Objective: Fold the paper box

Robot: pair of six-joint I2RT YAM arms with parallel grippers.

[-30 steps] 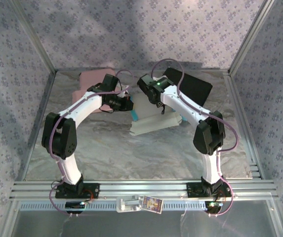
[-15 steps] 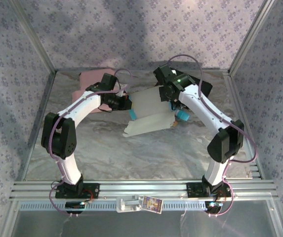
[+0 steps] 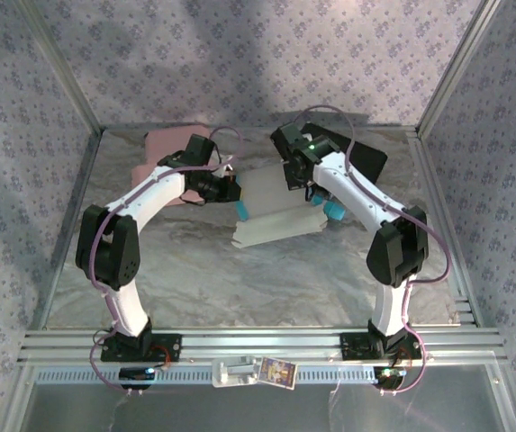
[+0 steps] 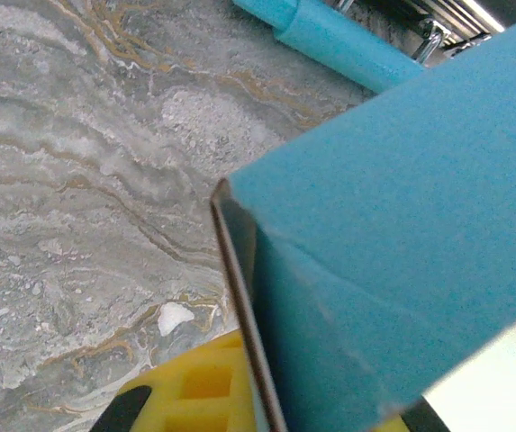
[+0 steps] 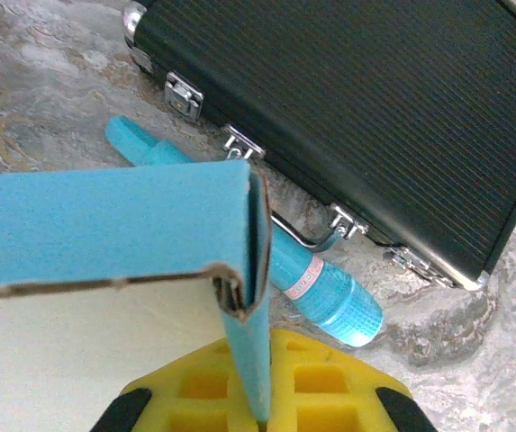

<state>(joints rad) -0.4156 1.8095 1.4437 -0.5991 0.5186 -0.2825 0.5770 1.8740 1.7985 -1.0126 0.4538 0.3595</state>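
left gripper [image 3: 236, 191] is clamping the left corner of the half-folded white-and-teal paper box [image 3: 276, 214] | right gripper [image 5: 259, 396] is pinching its right-hand teal flap

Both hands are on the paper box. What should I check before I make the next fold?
1. Left hand grip on the paper box: ok, shut on a wall edge.
2. Right hand grip: ok, shut on a teal flap at a corner.
3. Teal tube clear of the box: cannot tell; it lies right beside the box's right end.
4. Black case clear: ok, it sits behind the tube, apart from the box.
5. Box lying flat on the table: cannot tell.
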